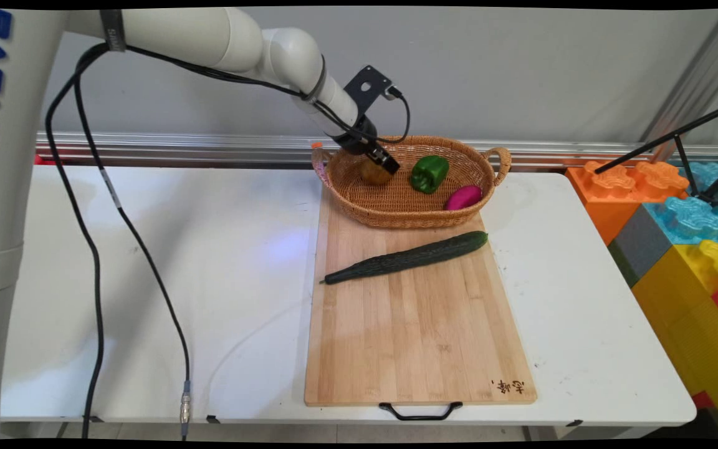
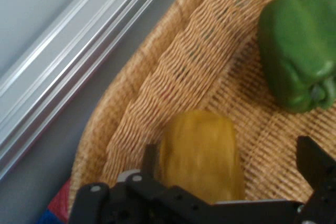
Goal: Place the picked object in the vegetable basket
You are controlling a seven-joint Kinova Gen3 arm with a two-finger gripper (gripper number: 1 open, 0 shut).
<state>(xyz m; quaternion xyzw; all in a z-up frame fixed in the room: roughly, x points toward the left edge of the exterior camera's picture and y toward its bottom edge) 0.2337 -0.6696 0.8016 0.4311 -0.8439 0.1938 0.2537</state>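
A rough woven wicker basket [image 1: 396,209] holds a glossy green pepper [image 2: 296,51]; the board [image 1: 418,324] looks like smooth bamboo.

— What's the gripper [image 1: 387,163] down at?
— A brownish-yellow, potato-like thing lying at the left end of the wicker basket [image 1: 396,212], between its spread fingers.
— Anything beside it?
— A green pepper [image 1: 429,173], then a magenta fruit [image 1: 463,197].

You get even, bright indoor light; soft shadows on the white table [image 1: 147,262]; hand view's slightly soft close up.
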